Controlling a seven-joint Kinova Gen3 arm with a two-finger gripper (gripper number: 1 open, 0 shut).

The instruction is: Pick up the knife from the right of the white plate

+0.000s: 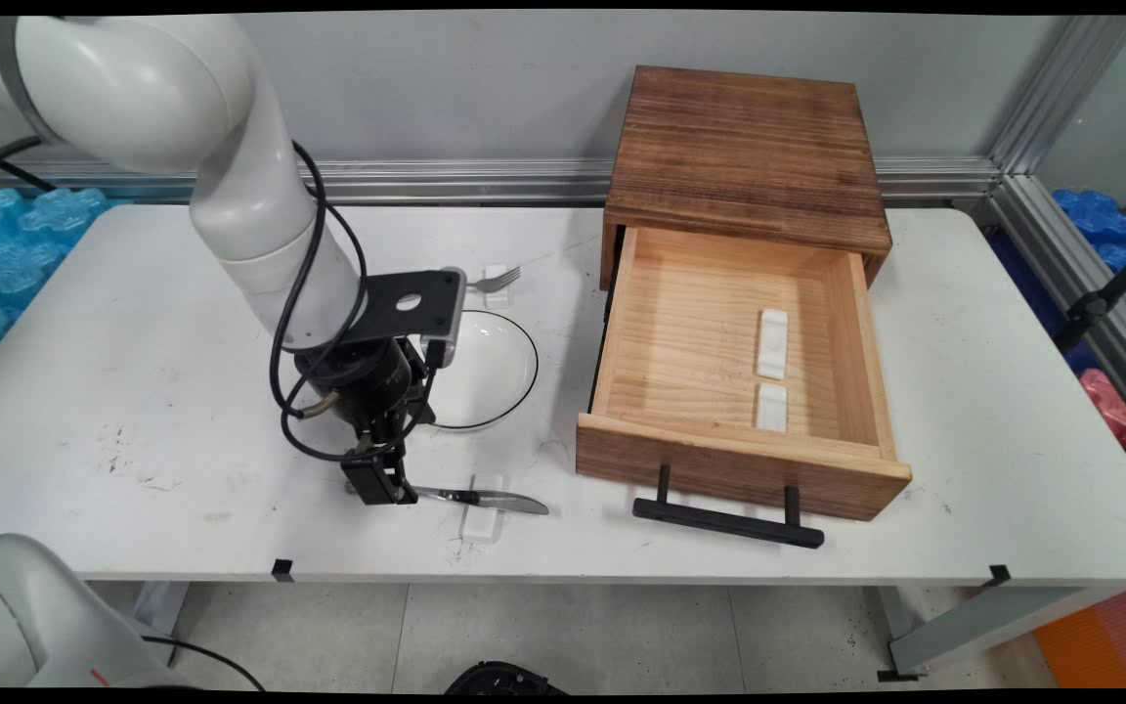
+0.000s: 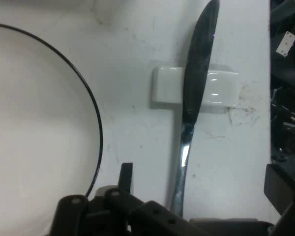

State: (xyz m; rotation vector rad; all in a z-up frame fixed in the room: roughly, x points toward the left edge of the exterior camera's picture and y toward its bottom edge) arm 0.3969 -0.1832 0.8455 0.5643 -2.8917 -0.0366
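I'm sitting with the gripper point(image 1: 389, 486) low over the handle end of the knife point(image 1: 485, 500), the fingers open and not closed on it. The knife's lying across a small white rest point(image 2: 196, 88) near the table's point(image 1: 133, 391) front edge, just beside the black-rimmed plate point(image 1: 485, 367).

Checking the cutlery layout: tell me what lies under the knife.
A small white rest sits under the knife blade, on the white table. The handle end is hidden behind the end effector.
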